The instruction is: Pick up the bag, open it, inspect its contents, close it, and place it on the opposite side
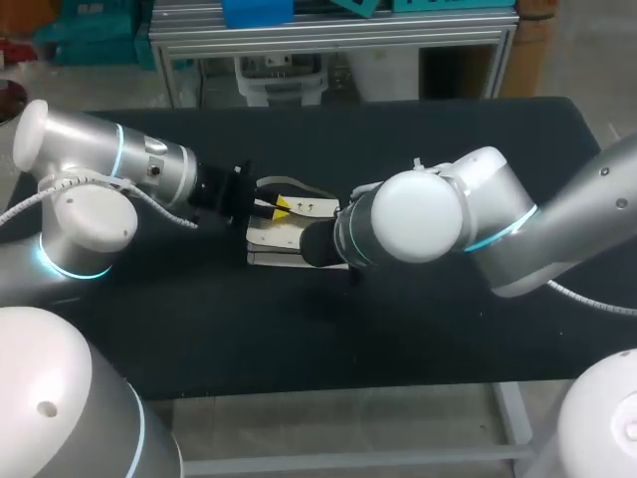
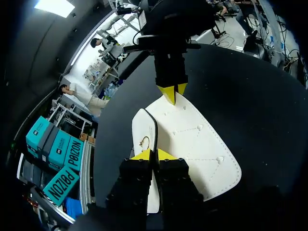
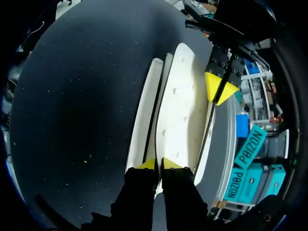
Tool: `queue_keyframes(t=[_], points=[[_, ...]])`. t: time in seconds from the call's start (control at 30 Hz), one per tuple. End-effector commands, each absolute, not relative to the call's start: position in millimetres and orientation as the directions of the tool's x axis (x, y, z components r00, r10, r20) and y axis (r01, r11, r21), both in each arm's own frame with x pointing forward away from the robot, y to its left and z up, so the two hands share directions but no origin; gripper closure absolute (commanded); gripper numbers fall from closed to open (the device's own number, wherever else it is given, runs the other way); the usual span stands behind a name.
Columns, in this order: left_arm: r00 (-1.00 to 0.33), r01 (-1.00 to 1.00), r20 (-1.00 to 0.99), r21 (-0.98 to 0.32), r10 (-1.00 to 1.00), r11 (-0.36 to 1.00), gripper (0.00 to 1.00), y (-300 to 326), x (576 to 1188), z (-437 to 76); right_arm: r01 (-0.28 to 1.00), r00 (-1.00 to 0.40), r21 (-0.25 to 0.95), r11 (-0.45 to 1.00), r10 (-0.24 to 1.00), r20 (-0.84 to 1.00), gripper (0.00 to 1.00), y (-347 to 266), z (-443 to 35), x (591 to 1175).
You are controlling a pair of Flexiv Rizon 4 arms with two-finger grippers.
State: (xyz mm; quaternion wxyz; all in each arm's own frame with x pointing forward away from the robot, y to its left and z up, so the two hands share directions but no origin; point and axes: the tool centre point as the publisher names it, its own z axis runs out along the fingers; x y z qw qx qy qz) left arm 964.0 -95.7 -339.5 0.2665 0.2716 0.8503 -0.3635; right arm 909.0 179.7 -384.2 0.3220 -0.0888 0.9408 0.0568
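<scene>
Left gripper (image 2: 154, 155): tips pinched together on one end of the white bag (image 2: 192, 139) — I see its rim caught between them.
Right gripper (image 3: 158, 164): clamped on the opposite end.
Bag position: lying on the black table (image 1: 398, 329) — in the middle, between my arms.

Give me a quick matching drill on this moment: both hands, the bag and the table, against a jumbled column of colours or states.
1. left hand
2. right hand
3. bag
4. table

A. black
B. white
C. hidden under its own wrist in the head view
D. yellow tip showing in the head view

Pairs: 1-D, 2-C, 3-B, 4-A
</scene>
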Motion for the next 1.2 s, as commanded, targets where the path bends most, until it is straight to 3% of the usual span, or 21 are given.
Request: queue_keyframes(t=[0.03,0.2,0.5,0.53,0.57,0.63,0.67,0.87,1.1,1.2], points=[[-0.753,0.625,-0.596,-0.513,0.281,0.588,1.0,-87,978,-321,-0.214,-0.779,0.042,0.976,-0.144,-0.61,1.0,177,-390,906],[-0.817,0.556,-0.514,-0.587,0.26,0.588,1.0,-84,985,-309,-0.23,-0.786,0.029,0.973,-0.168,-0.596,1.0,177,-392,904],[-0.823,0.555,-0.488,-0.577,0.292,0.599,1.0,-83,978,-318,-0.235,-0.791,0.029,0.971,-0.174,-0.587,1.0,176,-393,903],[-0.82,0.56,-0.486,-0.571,0.302,0.601,0.84,-84,976,-322,-0.235,-0.791,0.03,0.971,-0.174,-0.586,1.0,176,-393,903],[-0.816,0.565,-0.491,-0.563,0.307,0.602,0.62,-84,974,-325,-0.235,-0.792,0.034,0.971,-0.172,-0.585,1.0,176,-393,903],[-0.815,0.566,-0.492,-0.561,0.306,0.604,0.33,-83,969,-329,-0.235,-0.794,0.038,0.971,-0.169,-0.584,1.0,176,-393,904],[-0.813,0.568,-0.494,-0.56,0.307,0.603,0.24,-83,967,-330,-0.235,-0.794,0.038,0.971,-0.169,-0.584,1.0,176,-393,904],[-0.806,0.574,-0.513,-0.558,0.295,0.599,0.34,-84,960,-336,-0.235,-0.795,0.043,0.971,-0.166,-0.583,1.0,177,-393,904],[-0.834,0.528,-0.48,-0.552,0.271,0.645,0.54,-97,978,-351,-0.245,-0.796,0.042,0.969,-0.176,-0.58,1.0,180,-393,905],[-0.845,0.509,-0.466,-0.554,0.261,0.659,0.57,-101,988,-350,-0.247,-0.796,0.041,0.968,-0.179,-0.578,1.0,181,-394,905]])
